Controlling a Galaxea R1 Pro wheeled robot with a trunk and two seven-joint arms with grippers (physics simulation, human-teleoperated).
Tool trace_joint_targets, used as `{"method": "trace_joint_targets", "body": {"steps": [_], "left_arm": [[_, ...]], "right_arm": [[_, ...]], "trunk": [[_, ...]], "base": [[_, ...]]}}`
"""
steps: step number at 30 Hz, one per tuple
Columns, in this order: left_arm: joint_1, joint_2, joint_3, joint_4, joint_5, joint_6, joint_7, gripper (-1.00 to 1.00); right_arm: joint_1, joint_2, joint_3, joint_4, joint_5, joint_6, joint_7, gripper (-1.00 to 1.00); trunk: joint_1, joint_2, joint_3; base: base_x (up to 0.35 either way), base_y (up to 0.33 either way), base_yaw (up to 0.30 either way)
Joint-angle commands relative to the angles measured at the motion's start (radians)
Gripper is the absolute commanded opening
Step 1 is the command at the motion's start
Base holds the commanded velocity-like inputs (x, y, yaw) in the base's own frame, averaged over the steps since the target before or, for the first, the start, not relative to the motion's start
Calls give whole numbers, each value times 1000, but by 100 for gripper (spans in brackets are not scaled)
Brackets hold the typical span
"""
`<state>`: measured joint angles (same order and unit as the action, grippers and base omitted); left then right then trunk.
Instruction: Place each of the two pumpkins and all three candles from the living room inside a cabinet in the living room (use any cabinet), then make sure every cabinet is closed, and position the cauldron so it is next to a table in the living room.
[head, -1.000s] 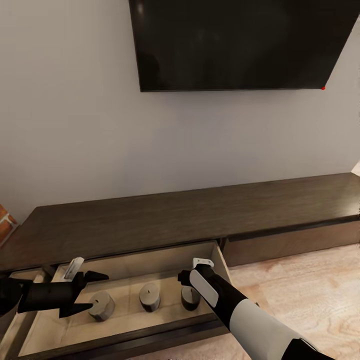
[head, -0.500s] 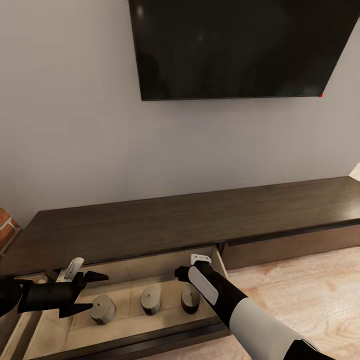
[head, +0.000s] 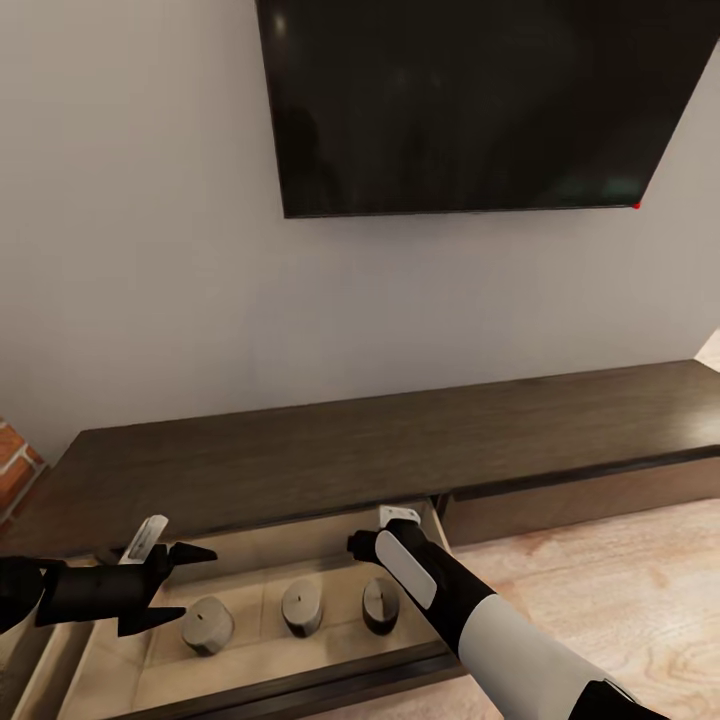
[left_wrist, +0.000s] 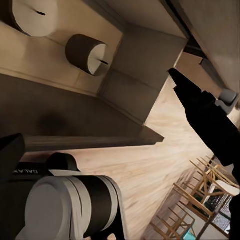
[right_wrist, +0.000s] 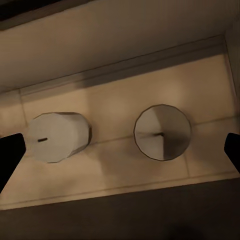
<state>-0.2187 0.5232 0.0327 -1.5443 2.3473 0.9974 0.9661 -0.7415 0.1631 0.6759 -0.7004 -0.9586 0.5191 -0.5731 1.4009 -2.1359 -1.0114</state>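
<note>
Candles standing three in a row on the pale floor of the open drawer (head: 110, 668) of the cabinet (head: 330, 455): left candle (head: 207, 625), middle candle (head: 301, 607), right candle (head: 379, 604), all upright, wicks up, apart from one another. Right gripper (head: 372, 530) hanging just above and a little behind the right candle, not touching it; through the right wrist view, two candle tops (right_wrist: 162, 132) and (right_wrist: 57, 136) straight below, between the dark fingertips (right_wrist: 9, 155) at the frame's edges, so jaws spread wide and holding nothing. Left gripper (head: 178, 585) hovering over the drawer's left part, just beside the left candle and above it, black fingers (head: 190, 552) parted wide, nothing between them; in the left wrist view, one long finger (left_wrist: 200, 107) against the wood floor, with a candle (left_wrist: 89, 52) lying well off from it inside the drawer. Drawer front (head: 300, 685) pulled toward the robot; neighbouring drawer front (head: 580, 490) flush and closed. Wall-hung television (head: 470, 100) dark above the cabinet top, light wood floor (head: 620, 590) to the right, a strip of brick (head: 15, 470) at the far left.
</note>
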Motion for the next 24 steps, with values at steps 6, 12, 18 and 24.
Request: {"method": "trace_joint_targets", "body": {"steps": [6, 12, 18, 24], "left_arm": [[-1, 0, 1, 0, 9, 3, 11, 100], [-1, 0, 1, 0, 9, 3, 12, 100], [-1, 0, 1, 1, 9, 3, 13, 100], [-1, 0, 1, 0, 9, 3, 14, 100]], "right_arm": [[-1, -1, 4, -2, -8, 1, -8, 100], [-1, -1, 4, -2, -8, 1, -8, 100], [-1, -1, 4, -2, -8, 1, -8, 100], [-2, -1, 4, -2, -8, 1, -6, 100]], "trunk": [[-23, 42, 18], [-46, 84, 37], [-69, 126, 56], [-92, 168, 74]], "base": [[0, 0, 0], [-3, 0, 0], [-186, 0, 0], [-162, 0, -39]]}}
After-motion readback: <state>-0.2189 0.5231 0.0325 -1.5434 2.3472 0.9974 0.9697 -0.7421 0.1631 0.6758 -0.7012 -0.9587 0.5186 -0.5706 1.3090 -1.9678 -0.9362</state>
